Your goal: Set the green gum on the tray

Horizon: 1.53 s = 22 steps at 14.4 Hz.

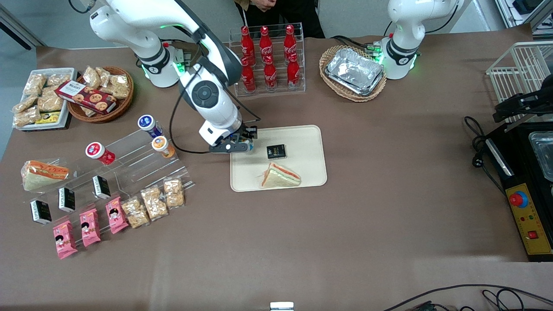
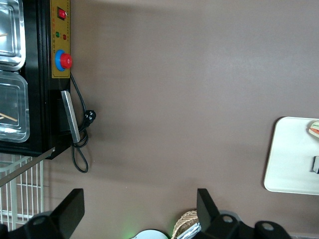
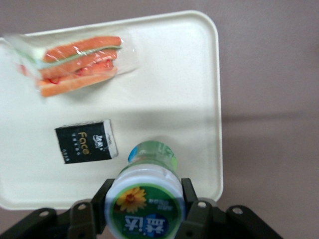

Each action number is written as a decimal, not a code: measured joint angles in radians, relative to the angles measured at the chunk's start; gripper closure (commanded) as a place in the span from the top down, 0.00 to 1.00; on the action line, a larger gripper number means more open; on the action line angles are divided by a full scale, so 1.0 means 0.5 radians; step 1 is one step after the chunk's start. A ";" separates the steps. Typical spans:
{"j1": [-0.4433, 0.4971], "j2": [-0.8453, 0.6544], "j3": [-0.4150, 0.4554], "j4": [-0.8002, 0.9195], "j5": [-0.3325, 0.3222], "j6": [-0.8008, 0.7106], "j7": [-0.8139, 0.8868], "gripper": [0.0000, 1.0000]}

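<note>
My right gripper (image 1: 245,139) is shut on the green gum (image 3: 144,199), a small bottle with a white lid, green print and green body. It holds the bottle over the corner of the cream tray (image 1: 309,142) nearest the working arm's base. In the front view the bottle is mostly hidden by the gripper. The tray (image 3: 169,64) carries a wrapped sandwich (image 1: 280,176) and a small black packet (image 1: 276,151). In the right wrist view the sandwich (image 3: 77,62) and the black packet (image 3: 85,141) lie on the tray past the bottle.
A clear stepped display toward the working arm's end holds a red-lidded bottle (image 1: 97,151), an orange-lidded bottle (image 1: 161,144), a blue-lidded bottle (image 1: 147,123) and snack packets. A cola rack (image 1: 268,58) and a basket of foil trays (image 1: 354,71) stand farther from the front camera.
</note>
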 measured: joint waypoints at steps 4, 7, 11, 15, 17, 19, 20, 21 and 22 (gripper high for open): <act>0.023 0.123 -0.001 -0.163 0.000 0.288 0.008 0.44; 0.030 0.197 -0.001 -0.183 0.000 0.357 0.010 0.44; 0.031 0.196 -0.001 -0.182 0.000 0.361 0.011 0.98; 0.030 0.207 -0.014 -0.183 0.000 0.368 0.044 0.99; 0.027 0.205 -0.026 -0.181 0.000 0.370 0.045 0.99; -0.004 0.179 -0.056 -0.167 -0.001 0.365 0.008 0.99; -0.051 0.147 -0.069 -0.160 -0.001 0.328 -0.068 0.99; -0.120 0.101 -0.077 -0.154 -0.001 0.258 -0.154 0.99; -0.200 0.044 -0.083 -0.146 -0.001 0.170 -0.249 0.99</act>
